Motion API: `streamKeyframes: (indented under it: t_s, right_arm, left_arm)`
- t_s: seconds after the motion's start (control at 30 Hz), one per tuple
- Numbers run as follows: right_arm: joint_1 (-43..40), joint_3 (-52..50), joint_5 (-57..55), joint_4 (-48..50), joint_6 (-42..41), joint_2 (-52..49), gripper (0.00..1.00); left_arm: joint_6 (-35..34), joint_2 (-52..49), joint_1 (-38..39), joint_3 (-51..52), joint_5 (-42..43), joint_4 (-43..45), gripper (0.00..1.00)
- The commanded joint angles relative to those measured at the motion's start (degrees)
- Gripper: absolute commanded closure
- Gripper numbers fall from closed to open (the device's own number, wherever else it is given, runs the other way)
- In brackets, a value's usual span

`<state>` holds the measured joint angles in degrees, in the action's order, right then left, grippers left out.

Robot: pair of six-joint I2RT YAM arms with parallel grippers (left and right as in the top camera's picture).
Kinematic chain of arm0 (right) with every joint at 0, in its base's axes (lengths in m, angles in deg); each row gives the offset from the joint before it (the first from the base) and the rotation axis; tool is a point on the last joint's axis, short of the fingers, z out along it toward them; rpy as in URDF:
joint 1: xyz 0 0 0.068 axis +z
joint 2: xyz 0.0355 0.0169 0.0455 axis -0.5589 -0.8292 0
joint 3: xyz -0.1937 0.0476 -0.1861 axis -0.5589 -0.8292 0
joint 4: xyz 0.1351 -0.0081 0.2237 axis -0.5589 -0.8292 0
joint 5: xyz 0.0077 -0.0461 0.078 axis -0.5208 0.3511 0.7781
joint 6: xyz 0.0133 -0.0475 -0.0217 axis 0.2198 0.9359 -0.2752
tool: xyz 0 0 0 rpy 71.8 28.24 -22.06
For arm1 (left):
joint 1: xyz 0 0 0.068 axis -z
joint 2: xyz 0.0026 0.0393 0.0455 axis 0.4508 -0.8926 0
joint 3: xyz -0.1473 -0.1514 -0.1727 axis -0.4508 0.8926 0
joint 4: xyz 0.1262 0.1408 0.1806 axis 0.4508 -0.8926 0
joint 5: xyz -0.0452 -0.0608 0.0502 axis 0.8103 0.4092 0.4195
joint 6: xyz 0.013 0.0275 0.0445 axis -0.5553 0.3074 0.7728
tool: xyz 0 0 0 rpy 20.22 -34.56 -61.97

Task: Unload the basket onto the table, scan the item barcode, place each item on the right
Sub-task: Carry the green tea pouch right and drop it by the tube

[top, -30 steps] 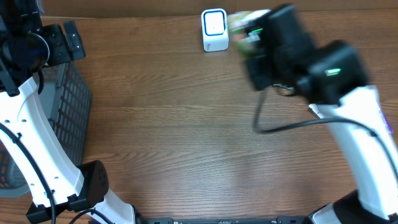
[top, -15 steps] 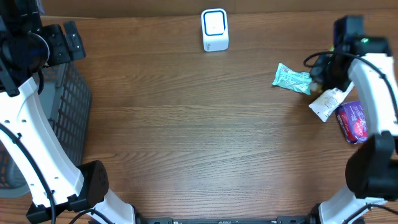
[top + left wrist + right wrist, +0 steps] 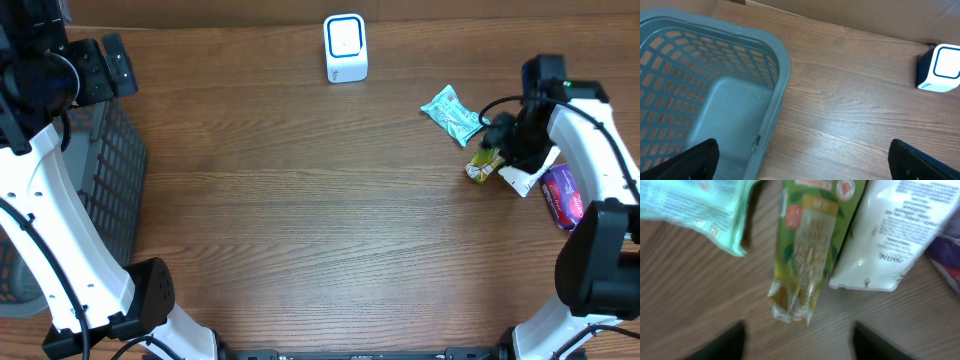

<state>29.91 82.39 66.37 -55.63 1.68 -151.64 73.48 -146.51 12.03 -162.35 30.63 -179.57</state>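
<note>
Green packet (image 3: 484, 165) has dropped free; right tool (image 3: 797, 347) parted.

Wooden table (image 3: 300, 200), scanner (image 3: 345, 48), basket (image 3: 715, 100), teal packet (image 3: 452, 113), green packet (image 3: 485, 165), white packet (image 3: 890, 235), purple packet (image 3: 562, 195)

The white scanner (image 3: 346, 48) stands at twelve o'clock on the wooden table (image 3: 300, 220), by the far edge. Round at three o'clock there's a cluster of packets: a teal packet (image 3: 452, 113), a green packet (image 3: 484, 165) at its five o'clock, then a white packet (image 3: 520, 181) just beside a purple packet (image 3: 562, 197). The right gripper (image 3: 500, 148) hangs over the green and white ones, and its jaws are opening. A grey basket (image 3: 115, 170) sits at nine o'clock.
</note>
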Motion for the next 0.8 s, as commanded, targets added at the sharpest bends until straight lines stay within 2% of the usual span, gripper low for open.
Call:
streamKeyframes:
  t_s: [0.0, 0.23, 0.5, 0.77]
  right_arm:
    - [1.5, 11.7, 3.2, -5.2, 4.3, 8.6, 0.0]
    - [8.1, 25.5, 14.3, -17.2, 5.8, 20.8, 0.0]
    - [10.8, 25.6, 15.1, -18.7, 6.3, 30.0, 0.0]
    - [10.8, 25.3, 11.7, -19.5, 14.7, 30.3, 0.0]
  left_arm:
    - [-1.0, -0.4, -0.2, -0.3, 0.6, -0.1, 0.0]
    - [-1.0, -0.4, -0.2, -0.3, 0.6, -0.1, 0.0]
    - [-1.0, -0.4, -0.2, -0.3, 0.6, -0.1, 0.0]
    - [-1.0, -0.4, -0.2, -0.3, 0.6, -0.1, 0.01]
